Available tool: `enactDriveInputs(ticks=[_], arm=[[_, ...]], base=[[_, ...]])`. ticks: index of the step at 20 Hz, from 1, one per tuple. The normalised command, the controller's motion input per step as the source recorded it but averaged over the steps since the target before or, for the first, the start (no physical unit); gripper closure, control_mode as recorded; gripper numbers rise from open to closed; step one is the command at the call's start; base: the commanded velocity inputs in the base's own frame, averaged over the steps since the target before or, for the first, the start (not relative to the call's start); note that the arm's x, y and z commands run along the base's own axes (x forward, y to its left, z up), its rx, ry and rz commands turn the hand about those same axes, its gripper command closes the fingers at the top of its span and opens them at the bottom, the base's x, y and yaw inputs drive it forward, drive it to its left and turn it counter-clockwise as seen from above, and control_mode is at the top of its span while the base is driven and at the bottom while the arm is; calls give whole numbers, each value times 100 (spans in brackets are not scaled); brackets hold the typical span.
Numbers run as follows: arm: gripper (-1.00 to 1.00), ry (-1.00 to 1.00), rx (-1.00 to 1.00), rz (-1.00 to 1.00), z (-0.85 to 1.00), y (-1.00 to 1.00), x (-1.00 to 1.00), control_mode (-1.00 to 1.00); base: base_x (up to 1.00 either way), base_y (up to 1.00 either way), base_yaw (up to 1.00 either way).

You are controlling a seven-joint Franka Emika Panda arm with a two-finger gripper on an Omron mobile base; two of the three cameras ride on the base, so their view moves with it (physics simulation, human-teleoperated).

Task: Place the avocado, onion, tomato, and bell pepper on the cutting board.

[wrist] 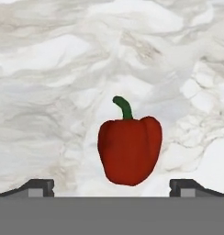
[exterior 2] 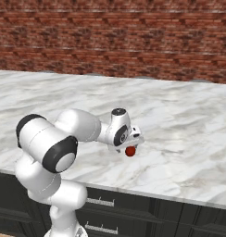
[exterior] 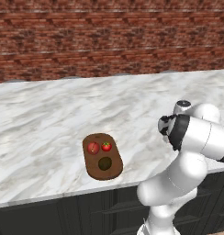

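The gripper (wrist: 112, 186) hangs with fingers spread wide over the bell pepper (wrist: 129, 150) on the marble counter (wrist: 49, 92).

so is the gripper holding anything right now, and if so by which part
Nothing is held. The gripper stands open above the glossy red bell pepper with a green stem, its finger tips wide apart on either side, clear of it, over the white marble counter.

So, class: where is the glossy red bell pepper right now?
The glossy red bell pepper lies on the white marble counter, just beyond the open jaws, far from the dark brown wooden cutting board.
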Motion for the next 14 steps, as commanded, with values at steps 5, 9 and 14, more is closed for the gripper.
enactDriveInputs(ticks=[5, 9, 14], arm=[[-100, 2, 0, 0, -22, 0, 16, -100], [-100, 2, 0, 0, -25, 0, 14, -100], [-100, 2, 0, 0, -25, 0, 14, -100]], base=[[0, 0, 0], [0, 0, 0], [0, 0, 0]])
